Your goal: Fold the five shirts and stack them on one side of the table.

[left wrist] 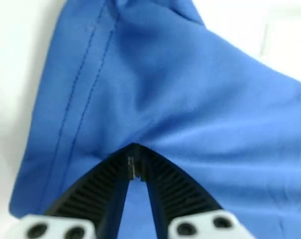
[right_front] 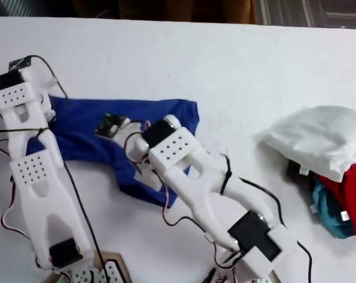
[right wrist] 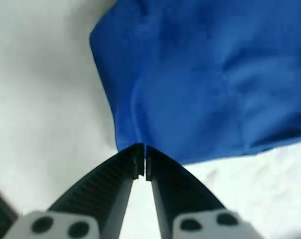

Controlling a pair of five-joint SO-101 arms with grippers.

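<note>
Left wrist view puts the left pincer (left wrist: 135, 160) pressed together on a pinch of the blue shirt (left wrist: 200, 99). The cloth puckers into creases that run to its tips, just beside a stitched hem (left wrist: 85, 74). Over in the right wrist view the right pincer (right wrist: 142, 160) is closed too, nipping the very edge of the same shirt where a fold line runs down to it, with bare desk (right wrist: 41, 99) alongside. Seen from the high view, the blue shirt lies rumpled and only partly gathered on the desk's left half, with 1 arm (right_front: 36, 177) over its left edge and the other arm (right_front: 190, 171) slanting in across its lower middle, so the 2 grips are well apart. Farther out, at the desk's right edge, sits a loose heap: a white shirt (right_front: 319, 138) on top, a red shirt (right_front: 355, 194) and a teal shirt (right_front: 328, 209) under it, and a dark scrap (right_front: 296, 171) too hidden to name. As I judge it, the task is near its start: the blue shirt is in hand but shows no finished fold, no folded stack can be seen, and the heap looks unfolded, so nearly all 5 shirts remain.
</note>
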